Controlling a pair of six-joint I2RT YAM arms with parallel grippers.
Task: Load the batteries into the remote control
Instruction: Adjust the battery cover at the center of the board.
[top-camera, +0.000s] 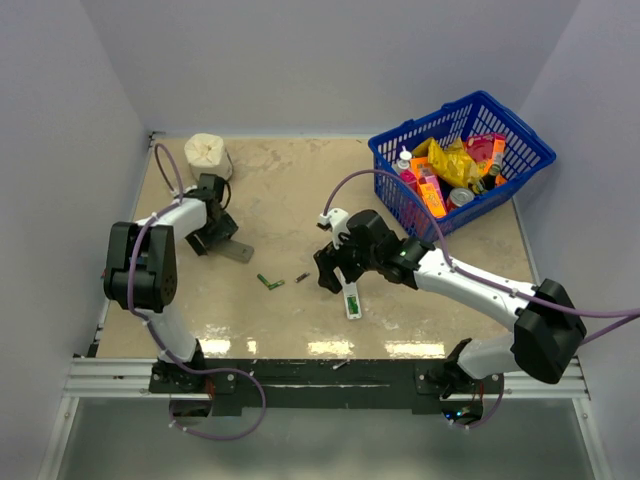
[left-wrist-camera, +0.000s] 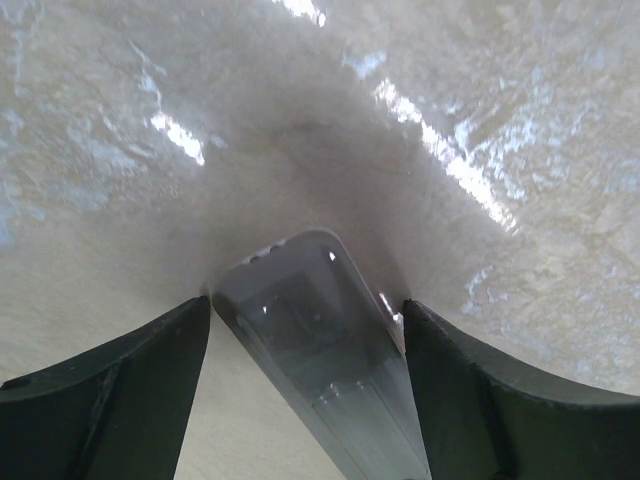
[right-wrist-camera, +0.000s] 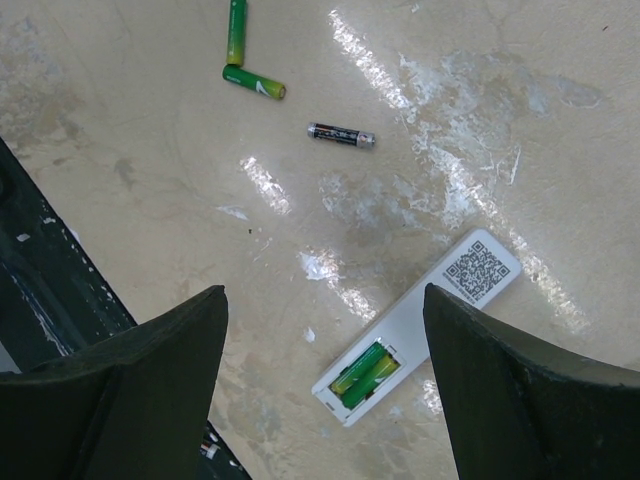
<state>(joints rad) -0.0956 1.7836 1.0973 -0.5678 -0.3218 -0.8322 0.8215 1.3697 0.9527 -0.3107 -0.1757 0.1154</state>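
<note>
White slim plastic remote control (top-camera: 352, 302) lies back-up at the centre of the marbled table (top-camera: 300, 190). Its bay is open and holds two green cylindrical batteries (right-wrist-camera: 365, 373), so the right gripper (right-wrist-camera: 322, 292) hangs above it, spread wide and empty. From above, the long axis runs about 12 to 6 o'clock, with the bay end at 6. Spare green cells (right-wrist-camera: 253, 82) and a dark cell (right-wrist-camera: 341, 135) lie at its 9 o'clock. At 10 o'clock the left gripper (left-wrist-camera: 305, 300) appears to pinch the pale grey back cover (left-wrist-camera: 310, 370), kept aside for closing.
</note>
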